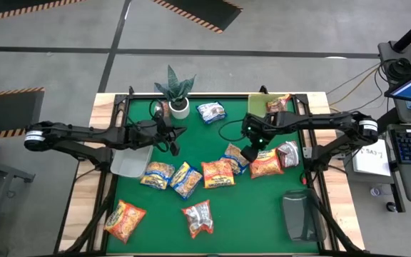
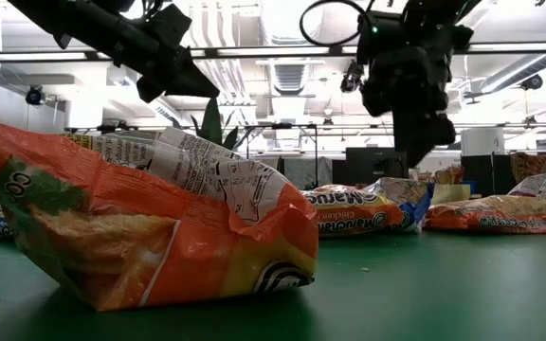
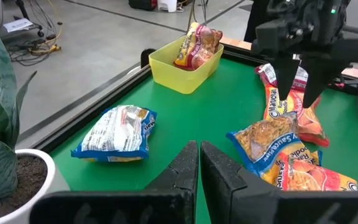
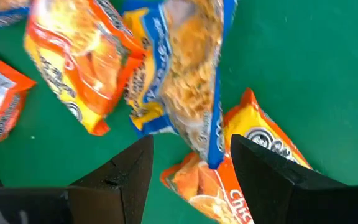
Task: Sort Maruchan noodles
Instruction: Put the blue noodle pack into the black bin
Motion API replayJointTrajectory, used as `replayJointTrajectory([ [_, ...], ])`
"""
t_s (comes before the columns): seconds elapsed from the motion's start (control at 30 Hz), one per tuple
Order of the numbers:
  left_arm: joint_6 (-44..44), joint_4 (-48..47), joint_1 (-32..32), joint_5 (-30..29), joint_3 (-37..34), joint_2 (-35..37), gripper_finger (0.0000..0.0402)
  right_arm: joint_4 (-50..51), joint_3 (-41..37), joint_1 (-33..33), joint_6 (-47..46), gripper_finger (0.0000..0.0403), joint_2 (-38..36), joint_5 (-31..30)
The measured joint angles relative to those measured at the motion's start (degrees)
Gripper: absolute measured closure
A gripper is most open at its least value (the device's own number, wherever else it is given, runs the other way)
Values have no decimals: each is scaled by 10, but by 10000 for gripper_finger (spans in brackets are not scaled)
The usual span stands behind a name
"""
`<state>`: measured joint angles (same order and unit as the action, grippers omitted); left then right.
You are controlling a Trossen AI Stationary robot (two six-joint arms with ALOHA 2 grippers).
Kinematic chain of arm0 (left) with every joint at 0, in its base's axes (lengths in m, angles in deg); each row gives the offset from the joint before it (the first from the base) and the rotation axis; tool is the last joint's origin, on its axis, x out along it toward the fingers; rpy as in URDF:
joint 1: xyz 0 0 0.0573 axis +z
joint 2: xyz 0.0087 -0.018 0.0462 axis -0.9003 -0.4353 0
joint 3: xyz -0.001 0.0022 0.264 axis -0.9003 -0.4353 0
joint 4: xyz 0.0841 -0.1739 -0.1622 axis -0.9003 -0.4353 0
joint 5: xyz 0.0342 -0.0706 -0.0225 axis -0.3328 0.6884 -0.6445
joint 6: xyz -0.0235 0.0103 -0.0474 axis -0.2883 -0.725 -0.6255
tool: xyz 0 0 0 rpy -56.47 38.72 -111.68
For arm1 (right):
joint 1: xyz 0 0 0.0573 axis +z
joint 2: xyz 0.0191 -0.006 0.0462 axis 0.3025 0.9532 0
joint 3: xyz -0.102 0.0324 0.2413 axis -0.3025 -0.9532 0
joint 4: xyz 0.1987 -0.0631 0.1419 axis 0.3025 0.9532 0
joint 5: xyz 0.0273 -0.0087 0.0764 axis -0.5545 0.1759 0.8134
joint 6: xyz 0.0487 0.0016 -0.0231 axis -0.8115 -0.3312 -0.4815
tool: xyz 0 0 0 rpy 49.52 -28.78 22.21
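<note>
Maruchan noodles (image 3: 197, 46): I see one packet in yellow tray (image 3: 166, 71); left gripper (image 3: 199, 163) pressed together, right gripper (image 4: 190, 163) spread.

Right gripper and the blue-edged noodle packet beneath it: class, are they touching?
Apart. In the left wrist view, the right gripper, open, hangs above the blue-edged packet, with a clear gap below its fingertips.

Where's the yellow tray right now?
In the high view the yellow tray sits at the table's far edge on the right side, with one noodle packet in it, just beyond the right arm's open claw.
</note>
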<state>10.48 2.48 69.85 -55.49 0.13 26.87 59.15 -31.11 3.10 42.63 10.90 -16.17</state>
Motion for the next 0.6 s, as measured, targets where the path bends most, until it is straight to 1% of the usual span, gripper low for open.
replayJointTrajectory([
  [0.17,0,1,0,0,0,0,402,-16,-11,0,-7,200,0,0],
  [0.47,4,0,0,0,0,0,402,-91,-24,0,-12,200,0,-1],
  [0.6,4,0,0,0,0,0,402,-93,-27,0,-13,200,0,-33],
])
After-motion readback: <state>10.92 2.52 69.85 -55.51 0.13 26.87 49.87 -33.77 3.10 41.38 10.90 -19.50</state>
